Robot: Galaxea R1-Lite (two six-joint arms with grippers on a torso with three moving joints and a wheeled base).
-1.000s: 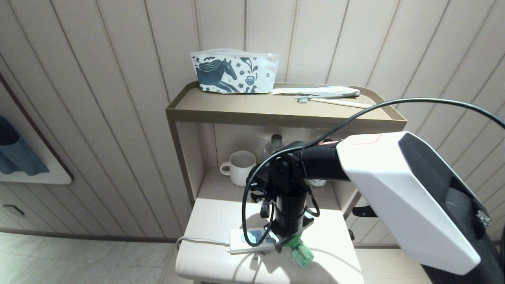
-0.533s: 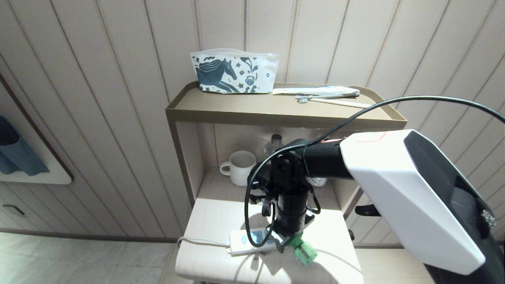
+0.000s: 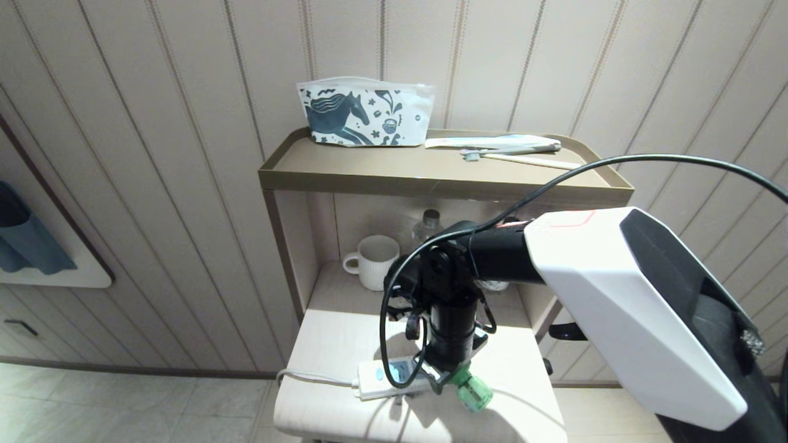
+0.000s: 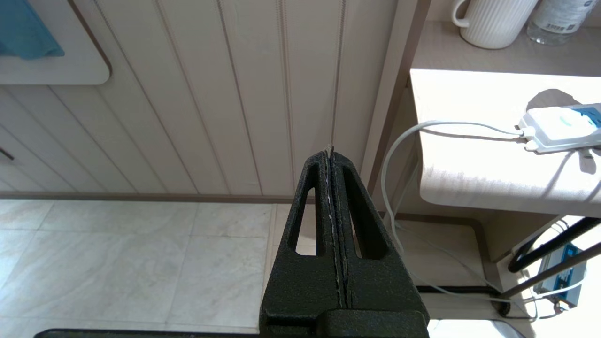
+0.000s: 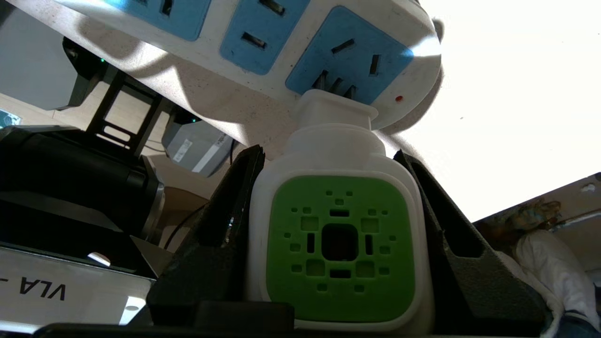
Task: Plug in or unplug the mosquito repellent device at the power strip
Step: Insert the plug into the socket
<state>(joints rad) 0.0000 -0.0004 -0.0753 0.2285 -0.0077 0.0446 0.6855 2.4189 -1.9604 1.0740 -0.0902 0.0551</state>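
Note:
The power strip (image 3: pixel 385 376) lies near the front edge of the pale table (image 3: pixel 332 344), its grey-white cord (image 3: pixel 311 374) trailing left. In the right wrist view its three light-blue socket faces show (image 5: pixel 256 40). My right gripper (image 3: pixel 449 372) points down at the strip's right end, shut on the mosquito repellent device (image 5: pixel 340 249) with one finger on each side of its white-and-green head. The device's plug neck (image 5: pixel 335 105) meets the end socket, and its green bottle (image 3: pixel 474 392) sticks out toward the table's front. My left gripper (image 4: pixel 331 150) hangs shut beside the table, holding nothing.
A white mug (image 3: pixel 375 261) and a clear water bottle (image 3: pixel 428 226) stand in the shelf recess behind the strip. The brown top shelf (image 3: pixel 369 172) carries a horse-print pouch (image 3: pixel 363 114) and a toothbrush (image 3: pixel 511 151). The arm's black cable (image 3: pixel 394 307) loops over the strip.
My right gripper has twisted slightly with the device, and the strip's right end has swung a little away from the table's front. The left arm has not moved.

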